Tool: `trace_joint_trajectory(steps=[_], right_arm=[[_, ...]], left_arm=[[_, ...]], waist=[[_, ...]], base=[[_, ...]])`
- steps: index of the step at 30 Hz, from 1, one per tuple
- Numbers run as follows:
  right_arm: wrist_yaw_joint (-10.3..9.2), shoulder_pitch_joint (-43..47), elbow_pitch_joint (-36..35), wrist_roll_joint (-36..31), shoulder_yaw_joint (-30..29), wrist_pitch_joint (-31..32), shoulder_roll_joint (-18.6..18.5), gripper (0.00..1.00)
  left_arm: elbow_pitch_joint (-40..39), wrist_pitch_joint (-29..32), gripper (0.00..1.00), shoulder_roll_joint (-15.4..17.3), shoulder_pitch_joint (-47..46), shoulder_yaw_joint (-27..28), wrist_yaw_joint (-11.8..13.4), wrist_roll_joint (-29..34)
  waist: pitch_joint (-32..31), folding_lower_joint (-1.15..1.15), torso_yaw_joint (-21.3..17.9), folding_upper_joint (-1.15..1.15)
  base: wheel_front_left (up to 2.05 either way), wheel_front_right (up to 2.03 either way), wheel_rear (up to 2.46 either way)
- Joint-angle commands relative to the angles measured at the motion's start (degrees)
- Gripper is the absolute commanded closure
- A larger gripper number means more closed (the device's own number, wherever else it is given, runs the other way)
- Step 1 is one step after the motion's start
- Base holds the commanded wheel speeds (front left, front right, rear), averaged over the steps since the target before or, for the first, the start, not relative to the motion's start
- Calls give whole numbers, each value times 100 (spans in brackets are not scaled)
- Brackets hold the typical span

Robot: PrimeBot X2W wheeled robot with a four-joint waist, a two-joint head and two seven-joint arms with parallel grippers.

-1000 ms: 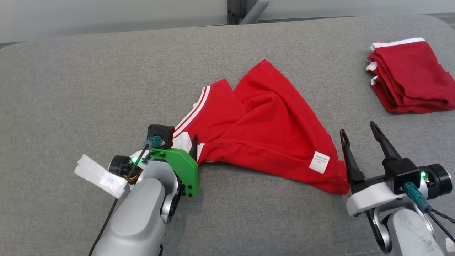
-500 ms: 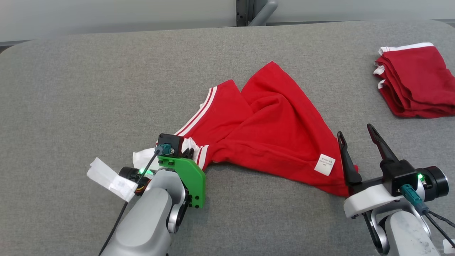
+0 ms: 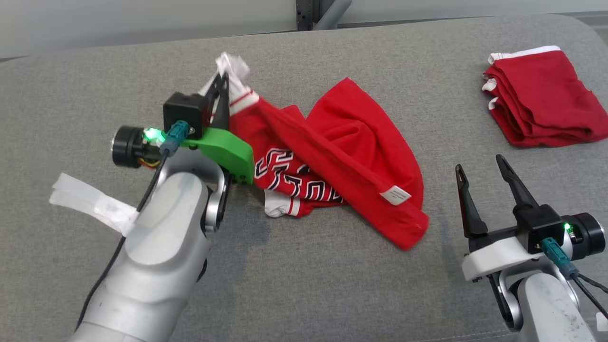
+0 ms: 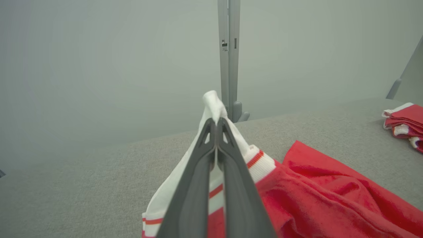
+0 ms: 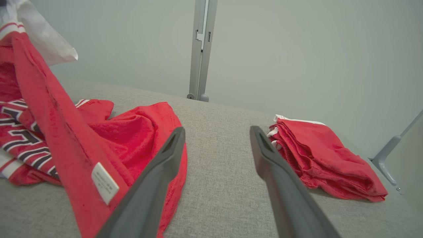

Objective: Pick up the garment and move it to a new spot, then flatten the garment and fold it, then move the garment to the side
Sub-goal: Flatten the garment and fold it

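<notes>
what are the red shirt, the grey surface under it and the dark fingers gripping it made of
Red shirt: soft matte knit cloth, judging by its drape and creases.
Grey surface: woven upholstery-like fabric; speckled weave shows.
Fingers: probably moulded plastic, dark, smooth, faintly sheened, with cut-outs.

A broad work surface (image 3: 332, 285) covered in mid-grey woven fabric is spread across the whole foreground; its far corners are rounded and its far edge is softly padded. Behind it a plain, matt wall (image 4: 99, 66) of pale grey-green is seen. A slim grey metal post (image 4: 228, 49) is set upright before the wall, just beyond the far edge and near its middle, and a small rounded foot (image 4: 238, 114) is fixed at its base. Further to the right a slanted grey strut (image 5: 383, 150) is seen past the surface's corner. The room is lit softly and evenly, and only faint, blurred shadows are cast on the fabric.
</notes>
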Motion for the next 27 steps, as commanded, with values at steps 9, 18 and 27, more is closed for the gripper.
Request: trace_joint_trajectory(steps=[9, 18, 27], right_arm=[[-9, 40, -76, -60, -174, -14, 7, 0], [-9, 210, -89, -46, -265, -14, 66, 0], [-9, 334, -75, -56, -322, -14, 88, 0]], left_arm=[[-189, -634, 100, 94, 174, 308, 145, -7], [-379, -676, 100, 68, 1836, 724, 164, -186], [-928, -673, 100, -7, 3054, 904, 108, -19]], waist=[[38, 0, 86, 8], [49, 0, 384, 8], [-40, 0, 615, 8]], base=[[0, 0, 0], [0, 0, 0], [0, 0, 0]])
